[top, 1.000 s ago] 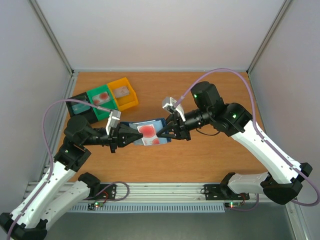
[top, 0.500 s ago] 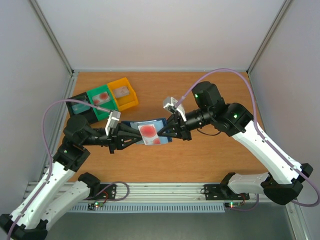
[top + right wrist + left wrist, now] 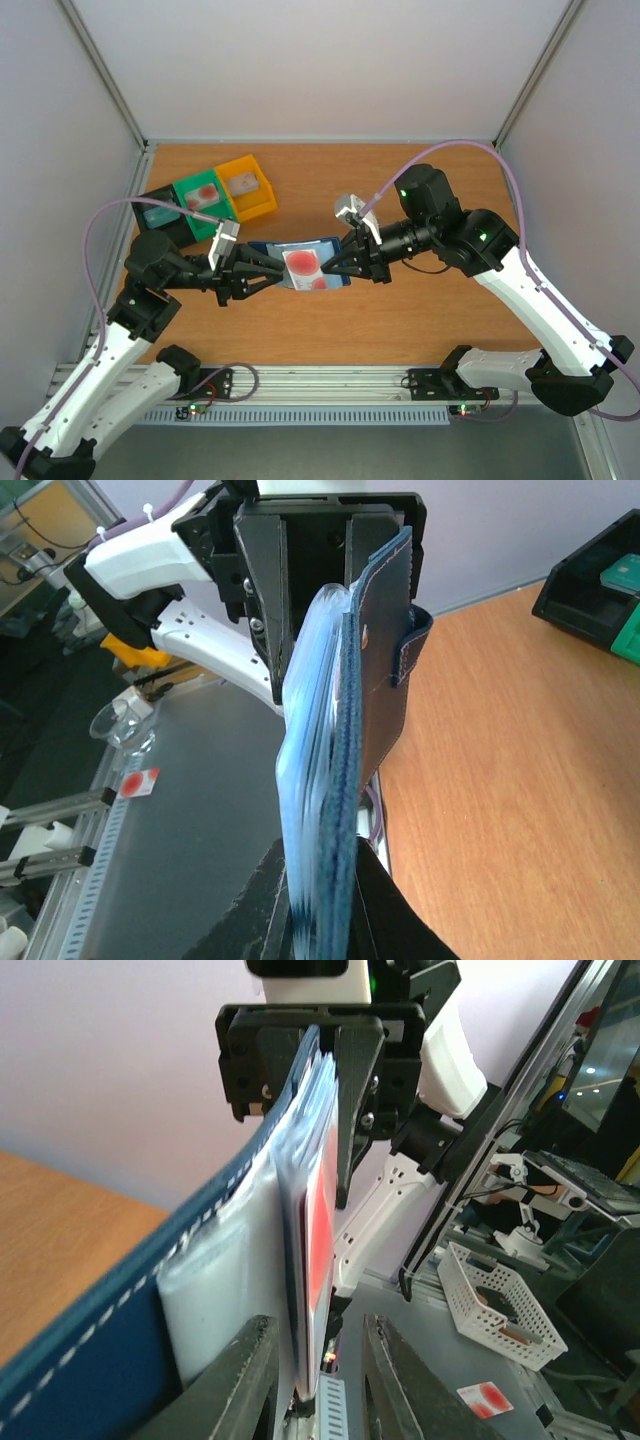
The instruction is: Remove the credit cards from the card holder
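Right gripper (image 3: 328, 270) pinches the card holder (image 3: 295, 245), red credit card (image 3: 301, 262) pocketed inside; left gripper (image 3: 278, 270) stands spread around its opposite edge. Behind the left gripper, black bin (image 3: 158, 212), green bin (image 3: 200, 200) and yellow bin (image 3: 248, 186) hold cards (image 3: 203, 192).

Likely lab: aluminium-framed enclosure (image 3: 103, 75)

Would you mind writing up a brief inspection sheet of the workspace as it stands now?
Surface: wooden table, nothing spilled seen.
Job's things: card holder held open above the table; red-marked card in its clear pocket.
Clutter: black bin, green bin, yellow bin in a far-left row, one loose card in each.
Grippers: right gripper shut on the card holder's edge; left gripper open around the opposite edge.
Cables: purple cable arcs over each arm, snagging nothing.
Surroundings: pale walls, metal rail at the near edge.
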